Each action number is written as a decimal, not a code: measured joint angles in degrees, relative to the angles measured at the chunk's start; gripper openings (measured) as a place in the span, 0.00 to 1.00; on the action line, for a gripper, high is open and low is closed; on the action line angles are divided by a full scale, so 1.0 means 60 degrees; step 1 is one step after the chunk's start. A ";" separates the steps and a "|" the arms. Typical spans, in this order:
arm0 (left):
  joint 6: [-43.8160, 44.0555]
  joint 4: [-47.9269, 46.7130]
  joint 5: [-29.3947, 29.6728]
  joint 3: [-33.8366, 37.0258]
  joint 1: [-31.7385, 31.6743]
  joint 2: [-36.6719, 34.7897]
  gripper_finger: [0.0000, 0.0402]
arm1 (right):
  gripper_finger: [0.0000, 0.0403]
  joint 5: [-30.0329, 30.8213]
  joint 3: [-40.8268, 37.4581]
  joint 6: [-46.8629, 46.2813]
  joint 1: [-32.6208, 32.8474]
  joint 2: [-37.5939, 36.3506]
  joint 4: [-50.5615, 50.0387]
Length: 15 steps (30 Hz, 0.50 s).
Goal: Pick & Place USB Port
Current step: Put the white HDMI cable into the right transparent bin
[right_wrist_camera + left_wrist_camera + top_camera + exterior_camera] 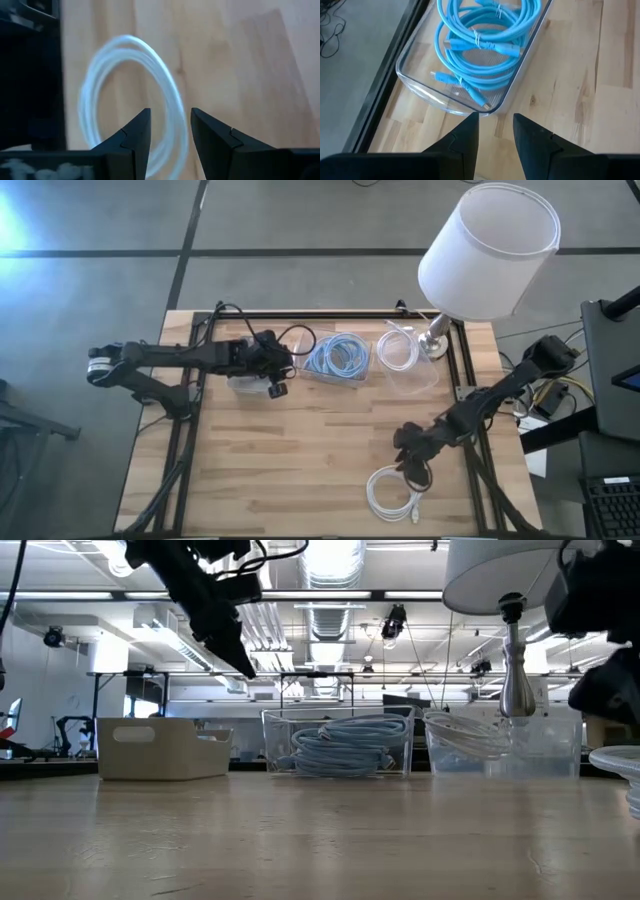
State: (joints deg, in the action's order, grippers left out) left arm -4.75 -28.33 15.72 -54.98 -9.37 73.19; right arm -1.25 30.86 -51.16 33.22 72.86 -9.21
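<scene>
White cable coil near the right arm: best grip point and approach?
The white cable coil lies flat on the table as a loose ring. Come straight down and pinch across the bundled strands at one arc of the loop, probably the side nearest the right end effector, which hangs open just above it.

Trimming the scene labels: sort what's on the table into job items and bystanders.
Job:
white cable coil, under the right gripper
clear bin of blue cables
clear bin of white cable
left gripper

Bystanders:
lamp
beige bin
</scene>
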 joint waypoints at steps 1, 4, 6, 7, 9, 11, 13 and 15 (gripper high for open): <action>0.0000 -0.0006 -0.0001 0.0035 0.0001 0.0002 0.31 | 0.34 0.0003 -0.0062 -0.0014 0.0032 0.0057 0.0001; 0.0004 0.0075 0.0001 0.0100 0.0001 0.0000 0.31 | 0.34 -0.0012 -0.0159 0.0022 0.0068 0.0334 0.0311; 0.0008 0.0051 -0.0003 0.0135 0.0001 0.0000 0.31 | 0.34 -0.0184 -0.0165 0.0149 0.0072 0.0656 0.0632; 0.0011 0.0047 -0.0003 0.0138 0.0001 0.0000 0.31 | 0.34 -0.0329 -0.0132 0.0253 0.0069 0.0821 0.0667; 0.0011 0.0123 -0.0003 0.0138 0.0001 0.0000 0.31 | 0.34 -0.0438 0.0144 0.0569 0.0068 0.1196 0.0616; 0.0008 0.0197 -0.0002 0.0138 0.0001 0.0000 0.31 | 0.34 -0.0449 0.0325 0.0855 0.0068 0.1524 0.0589; 0.0011 0.0238 -0.0003 0.0138 0.0001 0.0000 0.31 | 0.34 -0.0450 0.0528 0.1195 0.0065 0.1914 0.0599; 0.0010 0.0269 -0.0003 0.0138 0.0001 0.0000 0.31 | 0.34 -0.0442 0.0687 0.1496 0.0065 0.2261 0.0566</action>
State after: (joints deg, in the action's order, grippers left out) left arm -4.69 -26.72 15.70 -54.15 -9.37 73.19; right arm -3.90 34.98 -42.18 33.61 86.43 -5.81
